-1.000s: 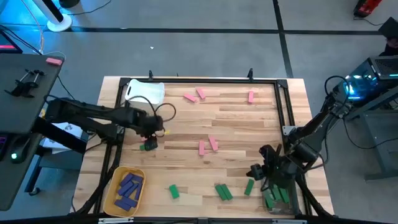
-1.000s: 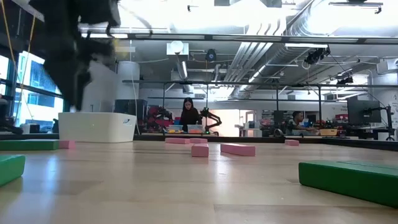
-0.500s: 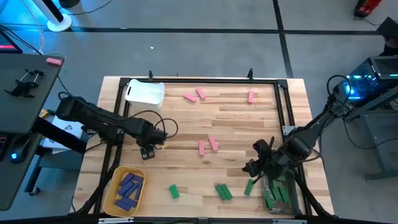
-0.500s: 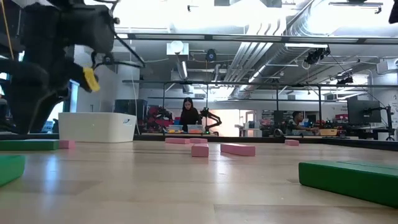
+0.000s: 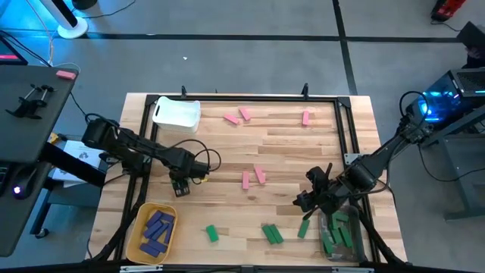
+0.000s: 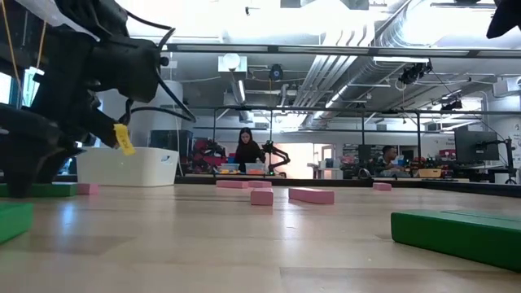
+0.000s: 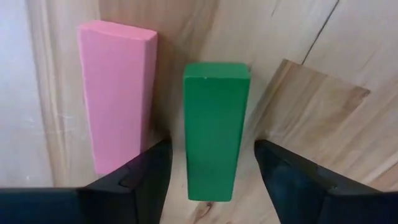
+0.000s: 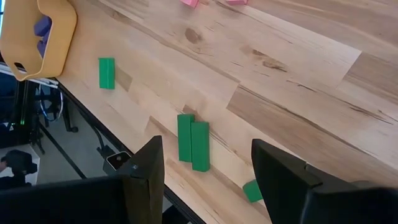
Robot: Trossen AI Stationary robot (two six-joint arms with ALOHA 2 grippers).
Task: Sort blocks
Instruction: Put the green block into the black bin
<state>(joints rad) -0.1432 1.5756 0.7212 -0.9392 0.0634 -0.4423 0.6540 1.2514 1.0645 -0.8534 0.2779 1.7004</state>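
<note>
- Table (image 5: 288, 144): I see the wooden top carrying both arms; over the last second the left arm slides toward the near-left part of it and the right arm pulls away from the clear bin (image 5: 339, 236) toward the loose greens.
- White bin (image 5: 176, 112): sits well beyond my left gripper, nothing visible in it.
- Yellow bin (image 5: 151, 230): near side of my left gripper, holding the purple blocks (image 5: 157, 230); that colour looks done.
- Clear bin: just to the near right of my right gripper, green blocks already inside.
- Left gripper (image 7: 208, 163): fingers spread, straddling a green block (image 7: 214, 127) that lies flat on the table, not yet pinched; a second ago it hung farther off, so I read this as the approach ending and a close being due.
- Right gripper (image 8: 205, 168): fingers apart, nothing between them, hovering beyond a pair of green blocks (image 8: 192, 144) lying side by side and touching; it has just left the bin, so I judge a drop finished and the next pick beginning.
- Pink block (image 7: 118, 93): just beside the left gripper's outer finger, parallel to the green one; a closing grip risks nudging it.
- Remaining pink blocks (image 5: 252, 177): scattered beyond both grippers, unsorted.
</note>
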